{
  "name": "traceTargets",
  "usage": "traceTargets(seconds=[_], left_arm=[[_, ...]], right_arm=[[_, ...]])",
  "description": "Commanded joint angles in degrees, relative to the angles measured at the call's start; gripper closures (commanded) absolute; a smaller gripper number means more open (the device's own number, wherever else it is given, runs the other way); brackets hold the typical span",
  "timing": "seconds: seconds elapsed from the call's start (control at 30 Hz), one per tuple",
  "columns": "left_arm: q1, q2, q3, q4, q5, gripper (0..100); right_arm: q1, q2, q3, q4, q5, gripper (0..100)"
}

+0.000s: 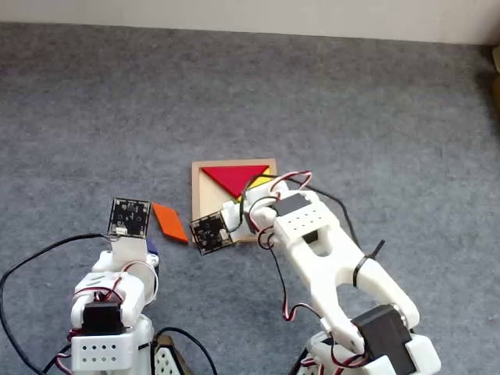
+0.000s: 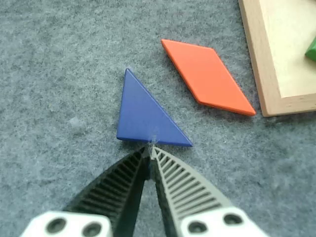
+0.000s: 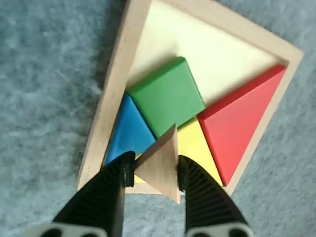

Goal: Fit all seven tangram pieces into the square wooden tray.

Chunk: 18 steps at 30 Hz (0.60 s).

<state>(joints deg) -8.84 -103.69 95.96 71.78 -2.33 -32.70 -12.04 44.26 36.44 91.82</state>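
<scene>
Grey fuzzy cloth covers the desk [image 1: 375,101]. On it lies the square wooden tray [image 3: 118,79]. Inside the tray sit a green square [image 3: 167,95], a big red triangle [image 3: 237,123], a light blue triangle [image 3: 126,131] and a yellow piece [image 3: 195,145]. The yellow piece is partly hidden, so it is perhaps a triangle. The tray's pale floor shows beside the green square.

The right jaws are pinching a small plain wood triangle [image 3: 160,165] by two of its sides. It hangs over the tray's rim, by the light blue and yellow pieces. I cannot tell if it touches them.

On the cloth next to the tray lies an orange slanted piece [image 2: 207,76], near the rim but apart from it. Just beside it lies a dark blue triangle [image 2: 145,116]. The left jaws are pressed together, with their tips right at one edge of the dark blue triangle.
</scene>
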Motion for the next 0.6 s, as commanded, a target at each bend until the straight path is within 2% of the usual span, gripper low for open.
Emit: traceTargets(seconds=[0.0,0.17,0.4,0.5,0.57], left_arm=[[-0.6,-0.2,1.2,0.2,0.5,97],[-0.6,-0.2,1.2,0.2,0.5,97],[-0.6,-0.2,1.2,0.2,0.5,97],[-0.6,-0.2,1.2,0.2,0.5,97],[-0.6,-0.2,1.2,0.2,0.5,97]], right_arm=[[-0.8,-2.8,-0.9,-0.9,0.0,86.4],[-1.7,-3.4,-1.2,-0.9,-5.0,89.1],[-2.7,-3.4,-3.7,-0.8,-5.5,92.9],[-3.3,-3.2,-3.7,-0.8,-9.8,91.2],[-3.6,-3.3,-3.7,-0.7,-11.6,85.9]])
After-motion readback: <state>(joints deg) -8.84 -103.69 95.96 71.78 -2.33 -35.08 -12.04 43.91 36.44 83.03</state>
